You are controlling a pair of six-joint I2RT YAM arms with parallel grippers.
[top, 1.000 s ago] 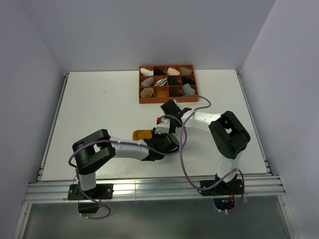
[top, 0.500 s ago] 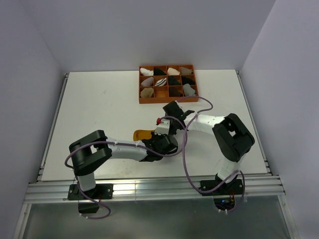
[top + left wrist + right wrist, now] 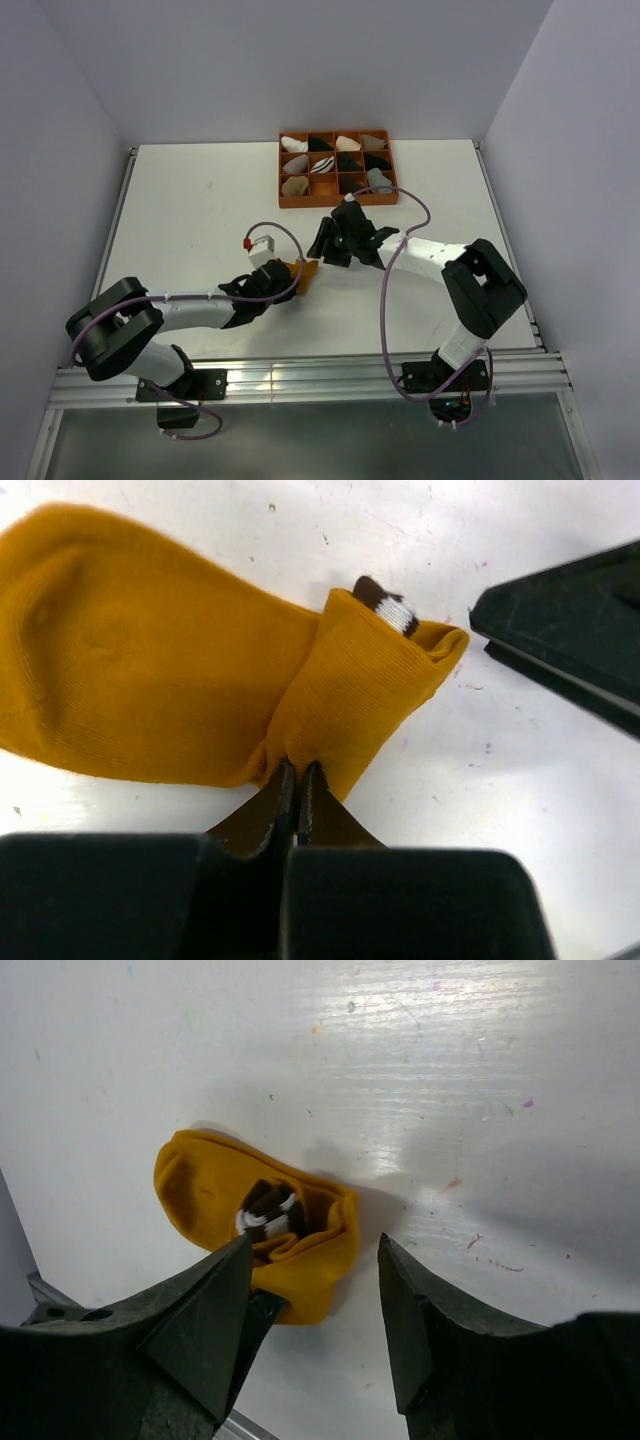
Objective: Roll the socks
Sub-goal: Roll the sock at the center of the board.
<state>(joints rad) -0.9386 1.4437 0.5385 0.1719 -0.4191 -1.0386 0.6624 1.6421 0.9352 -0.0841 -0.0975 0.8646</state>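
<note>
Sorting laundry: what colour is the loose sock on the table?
The sock is mustard yellow, clearest in left wrist view.

Pale lilac walls (image 3: pixel 300 60) at the top, left and right of the frame, meeting in two upper corners. White table (image 3: pixel 190 210) across the middle, faintly speckled up close. Metal rail (image 3: pixel 300 385) along its lower edge, bright glare there. Grey floor (image 3: pixel 300 440) at the bottom.

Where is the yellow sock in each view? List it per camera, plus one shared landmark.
Top: yellow sock near table centre, at the tip of the left hand.
Left wrist: fills the upper left, folded, pinched in that hand.
Right wrist: left of centre, bunched up.
Landmark: the brown-and-white cuff poking from the fold, clear in both wrist views.
</note>
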